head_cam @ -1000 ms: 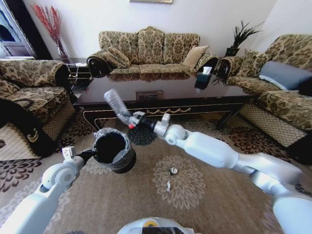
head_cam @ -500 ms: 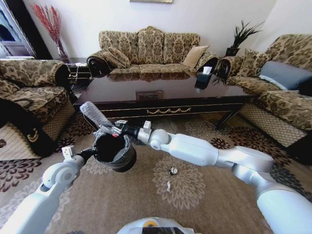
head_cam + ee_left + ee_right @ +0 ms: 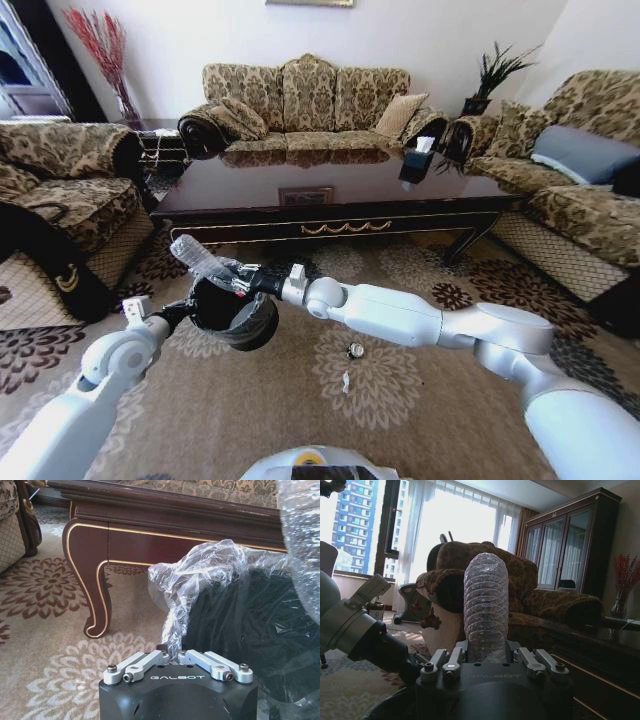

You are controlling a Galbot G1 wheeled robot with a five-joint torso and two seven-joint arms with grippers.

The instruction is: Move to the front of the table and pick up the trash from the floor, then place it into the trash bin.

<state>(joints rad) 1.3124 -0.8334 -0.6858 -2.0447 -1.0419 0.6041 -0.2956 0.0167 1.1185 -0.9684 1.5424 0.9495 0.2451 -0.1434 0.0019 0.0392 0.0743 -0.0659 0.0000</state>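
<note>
right tool clamps bottle over bin, poised to drop | left tool pinches bin's rim, holding it still below bottle | cap, scrap on floor before surface

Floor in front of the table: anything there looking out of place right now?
Yes. A small dark cap and a white scrap lie loose on the carpet, apart from the bin that the left gripper holds.
</note>
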